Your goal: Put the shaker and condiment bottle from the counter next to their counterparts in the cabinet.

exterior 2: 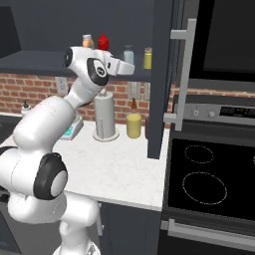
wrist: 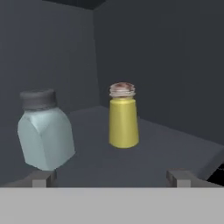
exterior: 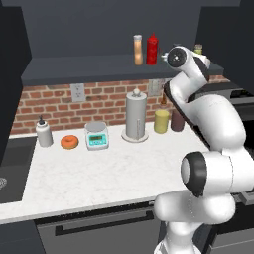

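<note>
White arm is blocking part of the dark grey cabinet shelf (exterior: 89, 67). Wide-open gripper (wrist: 111, 178) is holding nothing, squat blue-grey shaker (wrist: 43, 131) upright beside yellow-green shaker (wrist: 123, 118).

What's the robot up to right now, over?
Gripper open, empty, at the cabinet shelf. Blue-grey shaker on the shelf, upright, beside the yellow shaker. Orange bottle up next to the red bottle. Nothing in the way.

A: How many on the cabinet (exterior: 74, 67) shelf?
B: Two shakers, blue-grey shaker (wrist: 43, 131) and yellow-green shaker (wrist: 123, 118); two bottles, orange condiment bottle (exterior: 138, 49) and red squeeze bottle (exterior: 152, 49).
A: On the table (exterior: 99, 173)?
B: One paper-towel holder (exterior: 136, 116), one scale (exterior: 96, 135), one donut (exterior: 69, 142), one soap dispenser, one yellow jar, one dark red jar.
</note>
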